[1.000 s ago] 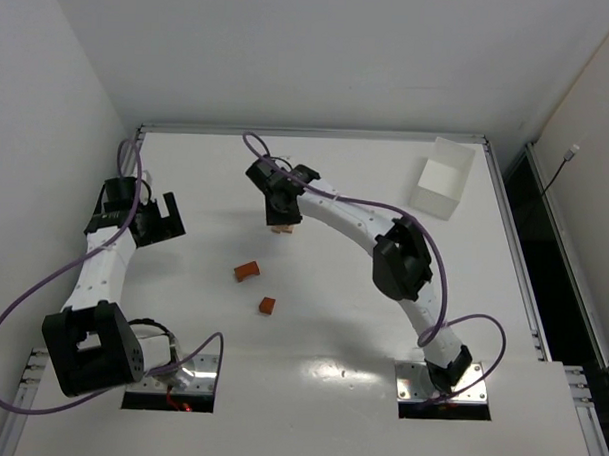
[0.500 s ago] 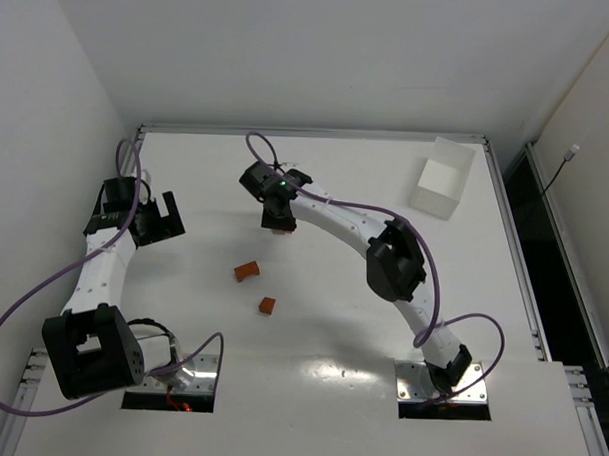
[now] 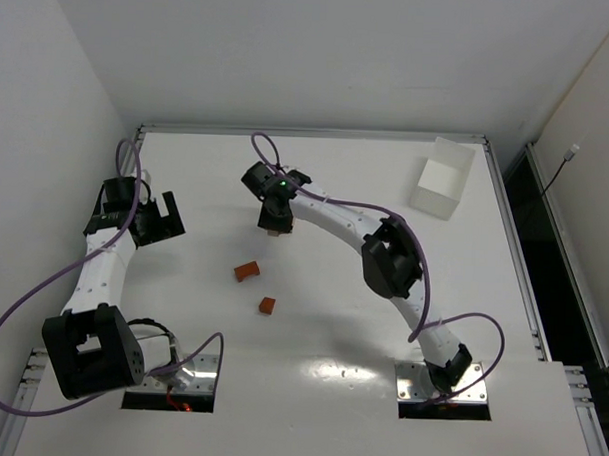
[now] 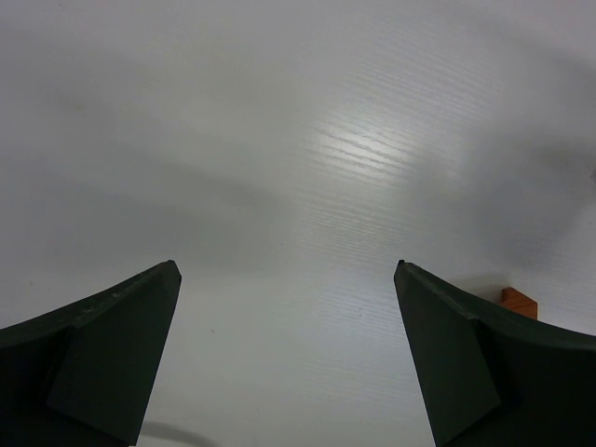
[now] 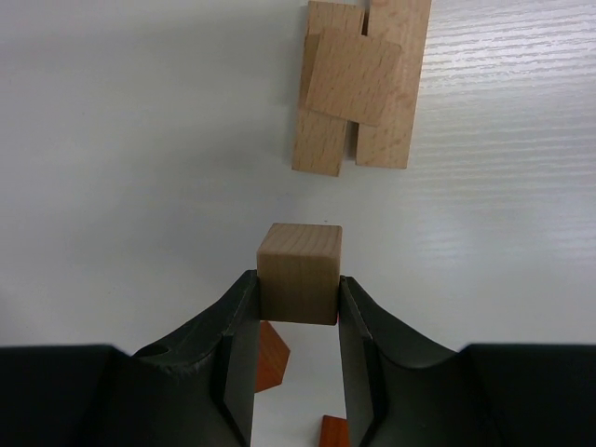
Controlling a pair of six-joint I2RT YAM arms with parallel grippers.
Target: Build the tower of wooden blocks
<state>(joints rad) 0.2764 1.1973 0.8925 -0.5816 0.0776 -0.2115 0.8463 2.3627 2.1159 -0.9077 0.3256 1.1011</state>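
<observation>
Nearest, behind our right gripper (image 5: 296, 300), two reddish-orange blocks (image 5: 270, 368) lie on the tabletop (image 5: 121, 168). The gripper itself is closed narrow on one pale cube (image 5: 300, 264), seemingly lifted off the surface. Just ahead of its fingertips sits the wood block tower (image 5: 358, 93): two pale bars (image 5: 396, 140) side by side, with one flat pale piece (image 5: 354, 70) skewed across them. That makes six pieces in all. We judge this the carrying step. Next we must bring the cube forward over the flat piece, centre it and lower it gently. Our left gripper (image 4: 287, 270) hangs wide open, holding nothing.
</observation>
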